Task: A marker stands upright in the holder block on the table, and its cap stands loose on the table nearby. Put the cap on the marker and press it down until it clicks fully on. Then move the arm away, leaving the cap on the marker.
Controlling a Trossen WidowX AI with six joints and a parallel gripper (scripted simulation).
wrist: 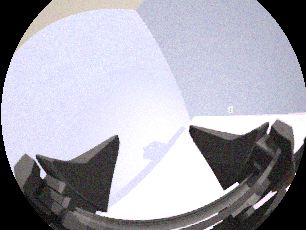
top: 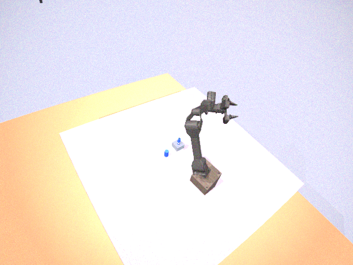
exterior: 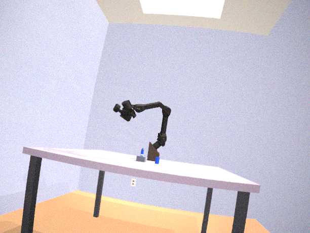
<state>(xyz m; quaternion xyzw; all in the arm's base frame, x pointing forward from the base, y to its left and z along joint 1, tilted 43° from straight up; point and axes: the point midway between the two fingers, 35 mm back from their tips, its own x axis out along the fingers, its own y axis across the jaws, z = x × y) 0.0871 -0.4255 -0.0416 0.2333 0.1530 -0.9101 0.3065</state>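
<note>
The blue marker (top: 179, 140) (exterior: 142, 152) stands upright in the grey holder block (top: 178, 146) (exterior: 141, 159), its dark tip up and bare. The blue cap (top: 166, 153) (exterior: 157, 160) stands loose on the table, a short way from the block and not touching it. My gripper (top: 237, 110) (wrist: 154, 132) is open and empty, raised high above the table and well away from the marker and the cap. In the exterior view it shows only as a dark shape at the end of the arm. The wrist view shows neither marker nor cap.
The white table top (top: 138, 201) (exterior: 197, 172) carries the arm's brown base (top: 205, 180) (exterior: 152, 153), which stands close to the holder block and the cap. The arm rises from it and bends over at the top. A wall socket (exterior: 133, 182) is on the wall behind.
</note>
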